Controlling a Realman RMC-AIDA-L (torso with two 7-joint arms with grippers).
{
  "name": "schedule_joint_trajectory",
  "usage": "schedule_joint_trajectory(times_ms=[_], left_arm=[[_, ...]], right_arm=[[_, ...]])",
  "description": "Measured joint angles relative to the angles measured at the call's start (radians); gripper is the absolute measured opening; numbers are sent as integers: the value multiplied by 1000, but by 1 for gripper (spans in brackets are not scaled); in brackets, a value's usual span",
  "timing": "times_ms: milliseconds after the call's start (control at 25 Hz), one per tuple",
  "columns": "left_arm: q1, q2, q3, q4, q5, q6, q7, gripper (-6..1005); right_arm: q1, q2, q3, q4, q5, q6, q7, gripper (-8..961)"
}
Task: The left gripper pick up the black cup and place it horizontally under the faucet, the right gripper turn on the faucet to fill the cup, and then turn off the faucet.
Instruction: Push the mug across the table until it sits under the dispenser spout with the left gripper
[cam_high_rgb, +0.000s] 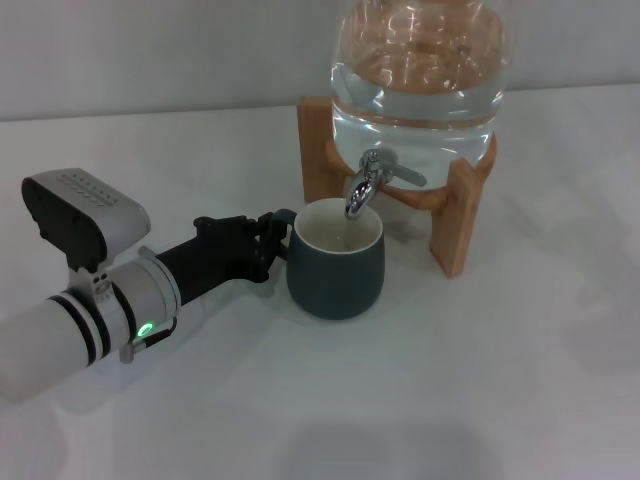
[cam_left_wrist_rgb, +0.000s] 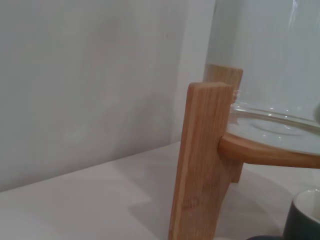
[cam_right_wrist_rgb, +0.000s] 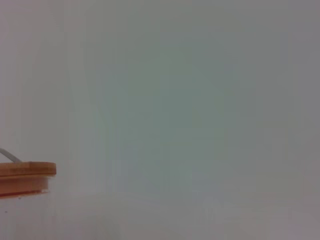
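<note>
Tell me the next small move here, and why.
Probably the left gripper should open and let go of the cup. The black cup already stands upright under the spout, the left end effector at its handle, and no water is running.

left claw (cam_high_rgb: 272, 243) holds black cup (cam_high_rgb: 336, 260) under faucet (cam_high_rgb: 364, 185)
</note>
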Motion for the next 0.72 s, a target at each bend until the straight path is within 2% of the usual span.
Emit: schedule_joint_trajectory(times_ms=[720], left_arm=[[6,3,0,9,-5,-2,-2,130]], right_arm=[[3,0,0,0,0,-6,-1,842]])
